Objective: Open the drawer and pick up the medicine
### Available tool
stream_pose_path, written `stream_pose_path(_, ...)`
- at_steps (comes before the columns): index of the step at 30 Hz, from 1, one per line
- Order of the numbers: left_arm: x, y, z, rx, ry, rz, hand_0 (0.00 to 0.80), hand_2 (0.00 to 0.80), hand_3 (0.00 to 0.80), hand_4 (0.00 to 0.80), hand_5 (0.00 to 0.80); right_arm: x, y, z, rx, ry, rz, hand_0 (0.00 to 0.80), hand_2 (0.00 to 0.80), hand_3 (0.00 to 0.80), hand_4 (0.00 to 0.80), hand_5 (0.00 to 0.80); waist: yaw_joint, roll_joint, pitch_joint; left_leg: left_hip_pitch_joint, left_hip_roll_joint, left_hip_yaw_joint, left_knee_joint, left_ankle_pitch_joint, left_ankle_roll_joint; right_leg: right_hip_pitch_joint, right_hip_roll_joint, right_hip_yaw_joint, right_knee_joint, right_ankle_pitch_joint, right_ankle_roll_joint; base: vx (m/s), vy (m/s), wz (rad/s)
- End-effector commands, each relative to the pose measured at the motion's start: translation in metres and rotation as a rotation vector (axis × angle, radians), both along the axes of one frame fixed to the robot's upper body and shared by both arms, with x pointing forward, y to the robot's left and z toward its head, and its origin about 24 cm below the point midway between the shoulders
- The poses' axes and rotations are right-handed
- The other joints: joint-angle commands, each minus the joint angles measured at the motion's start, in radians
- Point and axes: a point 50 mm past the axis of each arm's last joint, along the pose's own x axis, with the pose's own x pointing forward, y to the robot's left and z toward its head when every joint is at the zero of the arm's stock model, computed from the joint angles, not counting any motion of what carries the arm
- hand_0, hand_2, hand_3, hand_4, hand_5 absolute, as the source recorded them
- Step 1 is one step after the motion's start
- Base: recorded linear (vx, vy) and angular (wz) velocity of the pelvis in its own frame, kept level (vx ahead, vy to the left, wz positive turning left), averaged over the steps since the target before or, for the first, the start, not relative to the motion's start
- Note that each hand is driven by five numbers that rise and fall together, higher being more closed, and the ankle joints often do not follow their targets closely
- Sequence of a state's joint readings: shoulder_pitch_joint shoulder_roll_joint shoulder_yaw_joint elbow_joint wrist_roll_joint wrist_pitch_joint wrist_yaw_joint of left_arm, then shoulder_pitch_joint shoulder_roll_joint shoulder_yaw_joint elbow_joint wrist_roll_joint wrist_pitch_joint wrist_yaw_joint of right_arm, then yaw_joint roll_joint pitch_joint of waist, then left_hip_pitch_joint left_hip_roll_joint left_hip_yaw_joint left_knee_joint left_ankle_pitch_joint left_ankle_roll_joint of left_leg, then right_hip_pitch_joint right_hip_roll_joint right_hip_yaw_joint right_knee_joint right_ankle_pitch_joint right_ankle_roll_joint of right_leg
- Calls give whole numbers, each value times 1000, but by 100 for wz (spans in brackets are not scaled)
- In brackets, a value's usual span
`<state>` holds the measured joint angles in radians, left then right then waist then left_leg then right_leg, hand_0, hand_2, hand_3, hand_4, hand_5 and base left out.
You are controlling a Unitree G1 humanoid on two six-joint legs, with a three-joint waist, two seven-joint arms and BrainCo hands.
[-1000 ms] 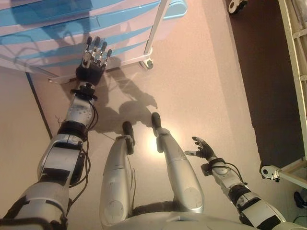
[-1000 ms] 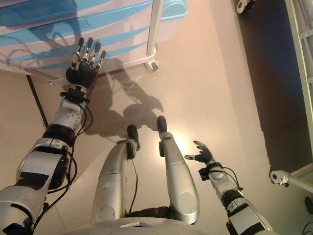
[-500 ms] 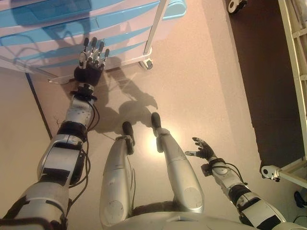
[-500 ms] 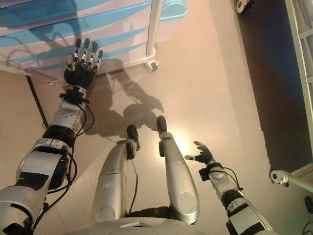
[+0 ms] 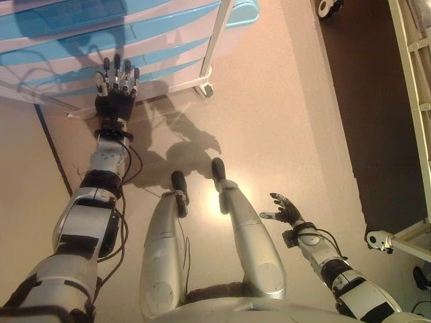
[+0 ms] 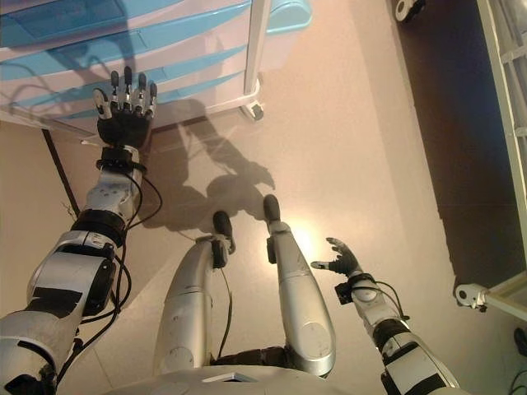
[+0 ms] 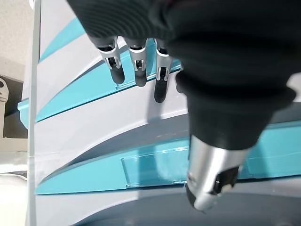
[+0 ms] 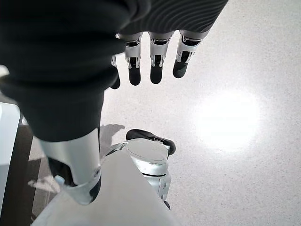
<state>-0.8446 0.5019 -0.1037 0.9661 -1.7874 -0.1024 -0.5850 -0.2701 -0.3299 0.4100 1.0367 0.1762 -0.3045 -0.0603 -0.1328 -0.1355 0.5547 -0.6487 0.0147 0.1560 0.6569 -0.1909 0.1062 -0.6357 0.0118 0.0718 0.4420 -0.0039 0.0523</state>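
A white drawer cart (image 5: 101, 50) with translucent blue drawer fronts (image 6: 165, 37) stands at the far left, all drawers closed. My left hand (image 5: 114, 94) is open, fingers straight, reaching toward the lower blue drawer fronts; in the left wrist view its fingertips (image 7: 137, 77) hover just short of a blue drawer front (image 7: 155, 165). My right hand (image 6: 339, 259) hangs low at the right side, open and holding nothing, over bare floor (image 8: 225, 117). No medicine shows in any view.
The cart rests on small castors (image 5: 204, 89) at its near corner. A dark floor strip (image 5: 357, 101) runs along the right. A white frame with a castor (image 5: 380, 239) stands at the far right, another castor (image 5: 328, 7) at the top.
My left hand has moved leftward and slightly further out along the lower drawer fronts. The right hand has stayed still.
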Motion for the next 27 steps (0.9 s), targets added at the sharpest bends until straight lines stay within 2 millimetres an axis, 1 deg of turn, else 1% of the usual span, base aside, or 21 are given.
stream_pose_path(1,-3,20,44,-11,-223,99,0,0,0,0,0,-15,-7,-7,-25,30,16,0,0,0,0,0,25,-14,-35,65,-68,-24,-129,-22,-24,33,41,-70,-6,-21,-35,0,0,0)
stream_pose_path(6,-4,14,63,19,-329,83,0,0,0,0,0,-18,-8,-9,-27,34,18,0,0,0,0,0,26,-10,-35,67,-71,-27,-136,-19,-23,32,41,-70,-6,-21,-36,0,0,0)
stream_pose_path(12,-6,9,79,16,-422,75,0,0,0,0,0,-18,-10,-8,-30,31,16,0,0,0,0,0,27,-5,-35,70,-74,-30,-137,-19,-23,34,41,-69,-2,-26,-40,0,0,0)
stream_pose_path(18,-12,4,104,32,-543,57,0,0,0,0,0,-21,-11,-10,-36,34,13,0,0,0,0,0,30,0,-35,79,-76,-33,-145,-17,-24,43,40,-69,-6,-29,-41,0,0,0)
stream_pose_path(21,-14,0,113,43,-582,55,0,0,0,0,0,-21,-12,-10,-39,37,12,0,0,0,0,0,31,4,-35,84,-79,-35,-151,-15,-23,46,39,-69,-8,-29,-42,0,0,0)
stream_pose_path(27,-19,1,130,60,-639,61,0,0,0,0,0,-24,-14,-11,-43,39,19,0,0,0,0,0,32,9,-35,96,-81,-36,-158,-12,-23,56,36,-71,-11,-30,-43,0,0,0)
